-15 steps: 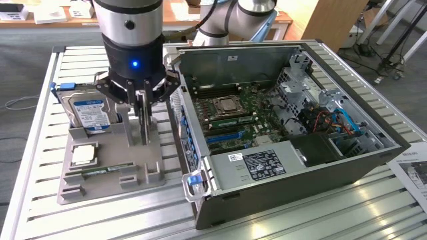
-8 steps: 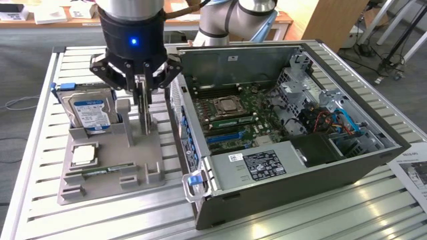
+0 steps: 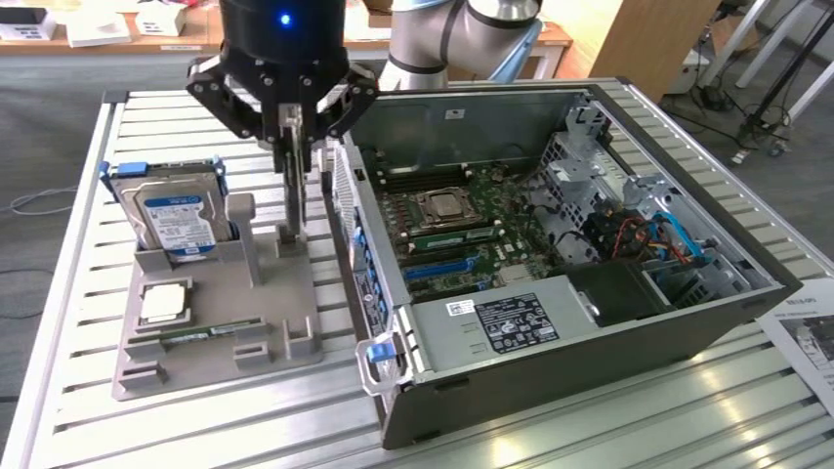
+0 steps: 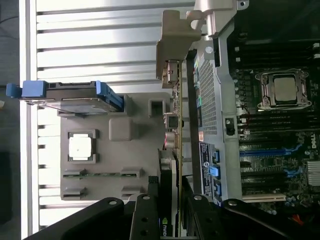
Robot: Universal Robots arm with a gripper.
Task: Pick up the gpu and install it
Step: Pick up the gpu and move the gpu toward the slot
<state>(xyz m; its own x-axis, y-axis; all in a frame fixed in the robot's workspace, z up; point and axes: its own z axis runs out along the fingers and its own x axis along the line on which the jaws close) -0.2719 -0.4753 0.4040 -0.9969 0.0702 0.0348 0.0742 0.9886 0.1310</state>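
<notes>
A: Beside open computer case [image 3: 729, 293], at case-side edge of grey fixture [image 3: 261, 327]: found gripper [image 3: 295, 137] clamped on gpu [image 3: 300, 195], with a finger against each flat face. Checked same from wrist view: saw gripper [image 4: 171, 192] straddling gpu [image 4: 176, 150], card edge-on between two dark fingers [image 4: 146, 215].

B: Logged card's attitude?

A: Logged as upright, thin edge toward exterior camera, lower end down among fixture's posts [image 3: 245, 230]. Judged grip chosen to keep connector edge pointing down and both faces square to fingers.

B: Guessed at reason for layout?

A: Guessed so. Took fixture as a rack, meant to stand parts on edge with top free for a grasp from above. Noted hard drive [image 3: 176, 210] propped likewise in own cradle, well apart from gpu, toward exterior view's left. Noted small chip [image 3: 163, 303] lying flat in recess and memory stick [image 3: 195, 335] standing on its long edge in slotted holders, nearer camera. Took case as laid on side, lid off, probably to turn motherboard [image 3: 456, 220] face-up.

B: Missed anything?

A: Missed plenty. Could not separate card's lower edge from post in front; left seated-or-lifted unsettled. Lost finger pads behind linkage in exterior view. Could barely split silvery end bracket [image 4: 171, 122] from case's perforated rear wall [image 4: 207, 100] in wrist view. Could not pick out receiving slot among blue and black connectors [image 3: 437, 272]. Saw arm [image 3: 456, 39] cut off at upper frame edge, printed sheet [image 3: 802, 337] cut off at exterior view's right.
</notes>
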